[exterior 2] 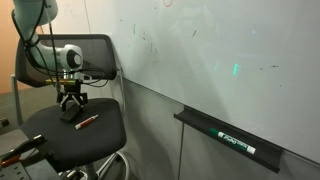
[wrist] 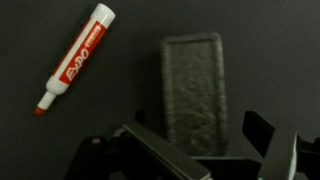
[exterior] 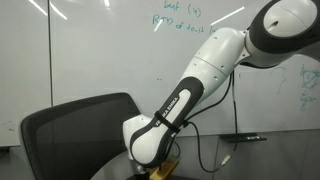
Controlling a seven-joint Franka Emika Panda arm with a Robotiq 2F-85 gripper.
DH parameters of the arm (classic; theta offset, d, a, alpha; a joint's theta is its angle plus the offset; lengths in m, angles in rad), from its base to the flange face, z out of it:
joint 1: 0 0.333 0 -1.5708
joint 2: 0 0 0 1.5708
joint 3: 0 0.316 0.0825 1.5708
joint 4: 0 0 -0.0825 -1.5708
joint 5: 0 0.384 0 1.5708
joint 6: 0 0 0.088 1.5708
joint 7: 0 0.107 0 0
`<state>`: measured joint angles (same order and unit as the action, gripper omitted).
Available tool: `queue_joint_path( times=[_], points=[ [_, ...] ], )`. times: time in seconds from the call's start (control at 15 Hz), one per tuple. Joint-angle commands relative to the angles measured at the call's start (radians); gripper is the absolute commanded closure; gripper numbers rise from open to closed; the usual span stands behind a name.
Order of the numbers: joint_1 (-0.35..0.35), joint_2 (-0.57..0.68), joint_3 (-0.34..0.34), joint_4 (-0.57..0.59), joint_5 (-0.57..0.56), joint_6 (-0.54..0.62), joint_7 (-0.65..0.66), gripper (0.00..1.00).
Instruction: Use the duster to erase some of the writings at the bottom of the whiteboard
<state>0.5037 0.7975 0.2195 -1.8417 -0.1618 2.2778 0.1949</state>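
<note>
Flat on the black seat of the chair (exterior 2: 95,148), directly below the gripper (wrist: 205,140): the duster (wrist: 192,88), a dark grey oblong block with a rough, felt-like top and a slightly raised rim. Long axis running straight away from the wrist camera, so up and down in the wrist view, with the near short end reaching in between the two black fingers (wrist: 262,135). Jaws spread wide, one on each long flank, empty, apparently not yet touching the block. Judged from this: already lined up to close across the narrow width, needing only a straight descent, no turn of the wrist. Soft felt likely to give a little under the pinch. To one side and well apart from the duster, a red marker (wrist: 75,58) with a smooth white barrel, lying at a slant, tip toward the lower corner; seen also on the seat in an exterior view (exterior 2: 87,122), near the gripper (exterior 2: 70,100). Beyond the chair, the whiteboard (exterior 2: 200,60), glossy and streaked with reflections, with a narrow dark ledge (exterior 2: 225,138) along its lower edge. Higher up on the board, the writings (exterior 2: 147,42), faint and too small to read. Well apart from duster and gripper for now.
</note>
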Motion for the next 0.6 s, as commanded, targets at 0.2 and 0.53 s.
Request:
queue_joint_path(
  times=[0.2,0.53],
  points=[
    [0.038,-0.122,-0.034,-0.104,-0.059,-0.020,0.056,0.00],
    [0.027,-0.129,-0.024,-0.112,-0.069,-0.042,0.035,0.00]
  ],
)
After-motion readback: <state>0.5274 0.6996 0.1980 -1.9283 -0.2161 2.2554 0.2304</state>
